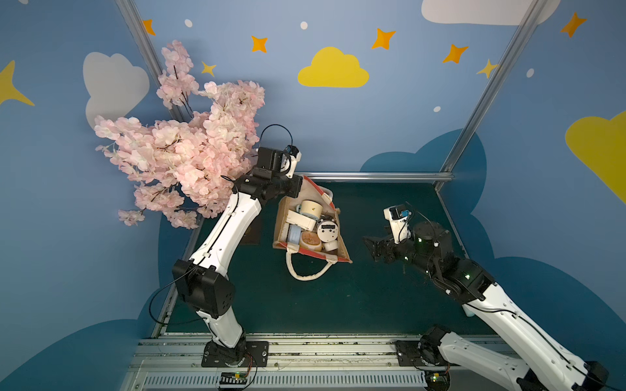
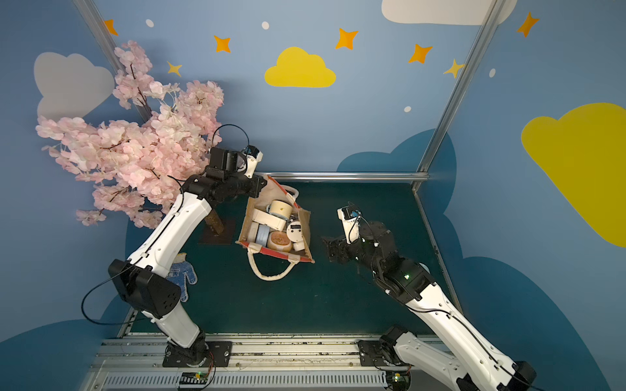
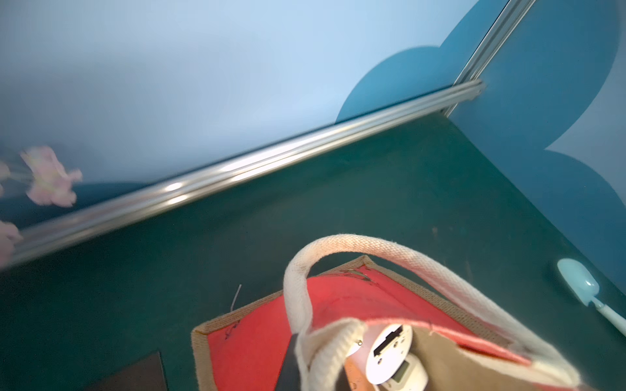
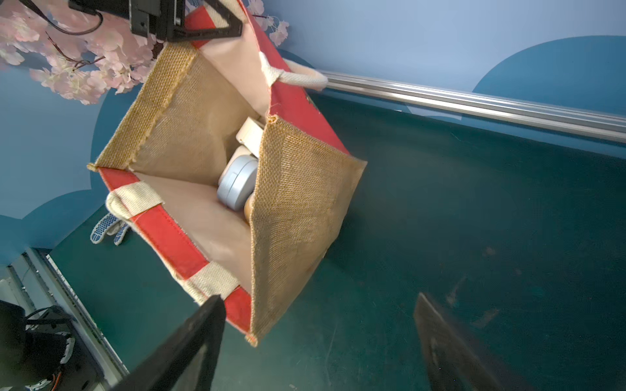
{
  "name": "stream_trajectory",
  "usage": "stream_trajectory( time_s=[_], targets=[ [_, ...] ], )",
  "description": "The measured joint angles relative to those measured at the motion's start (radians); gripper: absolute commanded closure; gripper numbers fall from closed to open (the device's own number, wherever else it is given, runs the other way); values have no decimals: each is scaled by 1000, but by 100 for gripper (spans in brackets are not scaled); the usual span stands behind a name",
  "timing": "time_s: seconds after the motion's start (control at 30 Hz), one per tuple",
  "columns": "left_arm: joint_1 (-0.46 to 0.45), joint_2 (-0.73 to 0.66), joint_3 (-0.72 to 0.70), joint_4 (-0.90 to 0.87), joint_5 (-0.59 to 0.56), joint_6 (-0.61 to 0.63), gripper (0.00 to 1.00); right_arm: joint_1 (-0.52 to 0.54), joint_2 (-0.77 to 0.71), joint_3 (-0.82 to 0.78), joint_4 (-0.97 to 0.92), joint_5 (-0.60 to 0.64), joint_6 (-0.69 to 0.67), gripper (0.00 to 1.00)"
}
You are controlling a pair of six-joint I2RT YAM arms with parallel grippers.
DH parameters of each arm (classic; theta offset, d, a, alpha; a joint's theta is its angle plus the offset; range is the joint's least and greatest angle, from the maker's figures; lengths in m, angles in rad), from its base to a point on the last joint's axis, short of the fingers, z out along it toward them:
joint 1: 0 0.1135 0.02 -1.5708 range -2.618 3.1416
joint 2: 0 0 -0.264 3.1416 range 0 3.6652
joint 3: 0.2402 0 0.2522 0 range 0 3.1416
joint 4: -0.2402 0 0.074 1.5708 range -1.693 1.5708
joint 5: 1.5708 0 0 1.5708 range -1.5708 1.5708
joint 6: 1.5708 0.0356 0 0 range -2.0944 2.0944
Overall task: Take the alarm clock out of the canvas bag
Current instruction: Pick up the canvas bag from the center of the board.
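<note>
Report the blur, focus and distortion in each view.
Left wrist view: motion blur streaks the aluminium rail and smears the pink blossoms. Right wrist view: the burlap weave of the canvas bag is mostly sharp, while the right gripper's fingers are soft in the foreground. Both top views: crisp and evenly lit, the alarm clock is clear, and the wide-angle lens leans the frame posts.

On the tabletop (image 1: 338,298), centre and toward the far side: canvas bag (image 1: 342,242), mouth up. Inside it, by the right wall among other items: alarm clock (image 1: 327,232). At the bag's far-left corner: left end effector (image 1: 293,188). Right of the bag, apart from it: right end effector (image 1: 371,247). Far left: blossom tree (image 1: 179,152). Near of its base, left of the bag: glove (image 2: 184,274).
</note>
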Motion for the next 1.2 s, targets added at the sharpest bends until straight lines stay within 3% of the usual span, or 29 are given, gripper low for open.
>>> stream_trajectory(
  time_s=[0.13, 0.47, 0.87, 1.2],
  targets=[
    [-51, -34, -62, 85, -64, -2, 97, 0, -7, 0, 0, -18, 11, 14],
    [-257, -412, -608, 294, -320, -30, 97, 35, -7, -26, 26, -104, 51, 16],
    [-396, -547, -798, 437, -383, -82, 97, 119, 226, -133, 119, -123, 99, 18],
    [-472, -671, -952, 523, -441, -164, 97, 137, 221, -225, 164, -112, 163, 17]
  ],
)
